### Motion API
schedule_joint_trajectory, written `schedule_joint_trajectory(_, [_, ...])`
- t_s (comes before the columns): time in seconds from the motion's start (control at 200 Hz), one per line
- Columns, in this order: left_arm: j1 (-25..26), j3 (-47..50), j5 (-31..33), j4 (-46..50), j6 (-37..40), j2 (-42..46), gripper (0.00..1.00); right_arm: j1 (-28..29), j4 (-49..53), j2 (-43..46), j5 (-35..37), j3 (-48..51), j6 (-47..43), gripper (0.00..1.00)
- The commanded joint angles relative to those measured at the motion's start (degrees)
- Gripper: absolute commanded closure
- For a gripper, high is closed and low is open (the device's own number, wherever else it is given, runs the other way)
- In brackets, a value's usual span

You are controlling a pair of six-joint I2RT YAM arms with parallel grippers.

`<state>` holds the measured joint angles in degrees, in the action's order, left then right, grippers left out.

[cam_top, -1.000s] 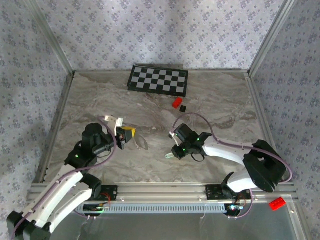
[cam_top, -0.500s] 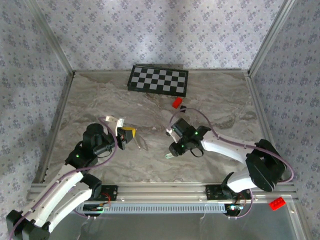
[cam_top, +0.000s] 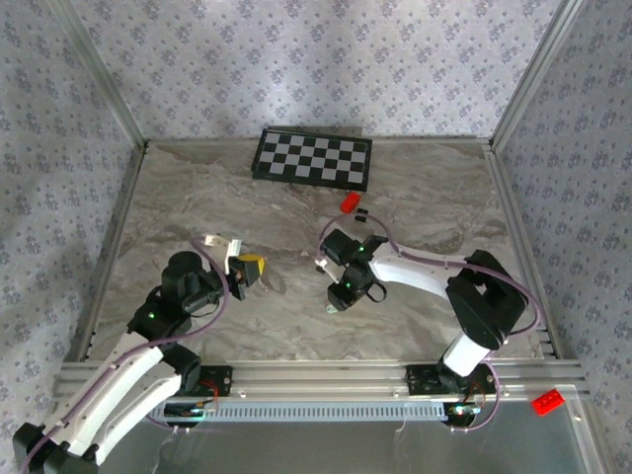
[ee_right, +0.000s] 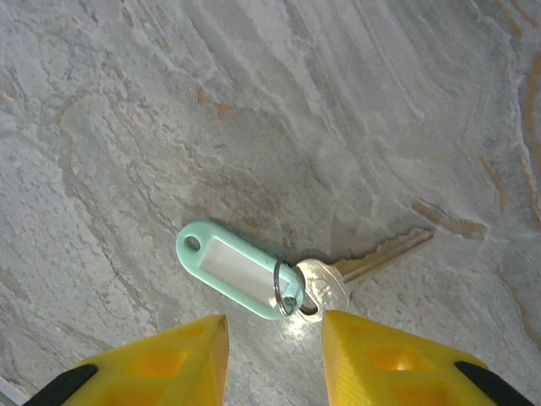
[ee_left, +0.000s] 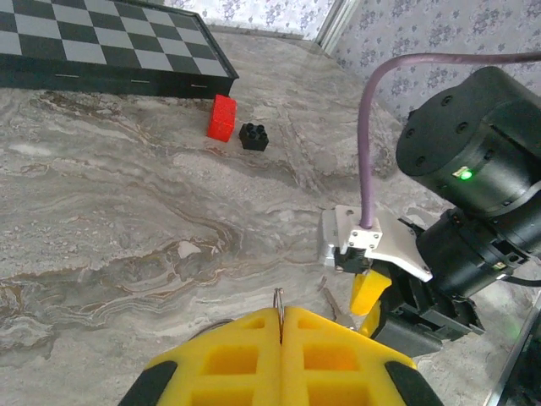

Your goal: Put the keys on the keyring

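Note:
In the left wrist view my left gripper (ee_left: 281, 315) is shut on the keyring (ee_left: 279, 295), a thin wire loop standing up edge-on between the yellow pads. The keys (ee_right: 334, 279) are one silver key with a brass blade, lying flat on the marble and joined by a small split ring to a mint-green tag (ee_right: 228, 266). My right gripper (ee_right: 275, 338) is open just above them, a finger on each side of the key's head, touching nothing. From above, the left gripper (cam_top: 247, 272) points toward the right gripper (cam_top: 338, 296), which points down at the table.
A chessboard (cam_top: 313, 158) lies at the back of the marble table (cam_top: 197, 197). A small red block (cam_top: 349, 202) and a black cube (cam_top: 362, 213) sit just behind the right arm. Another red block (cam_top: 546, 401) rests on the front rail at the right.
The right arm has turned its gripper almost on the spot, and its jaws have parted over the key. The left gripper has drawn back slightly, still closed.

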<state>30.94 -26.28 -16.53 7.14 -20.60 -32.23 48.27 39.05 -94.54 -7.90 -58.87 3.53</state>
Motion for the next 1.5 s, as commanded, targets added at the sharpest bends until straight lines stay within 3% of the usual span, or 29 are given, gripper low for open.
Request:
schedule_joint_trajectory(0.0, [0.36,-0.26,1.0,-1.06,0.84,1.84,1.0,0.63,3.58,-1.89,0.56,-2.19,-0.87,0.66])
schedule_joint_trajectory(0.49, [0.41,-0.16,1.08,-0.29,1.43,3.22,1.0,1.87,5.01,-4.73,3.93,-4.05,-1.15,0.74])
schedule_joint_trajectory(1.494, [0.38,-0.7,2.07,0.2,1.82,3.55,1.0,1.68,3.43,-5.4,2.63,-3.68,-1.75,0.89])
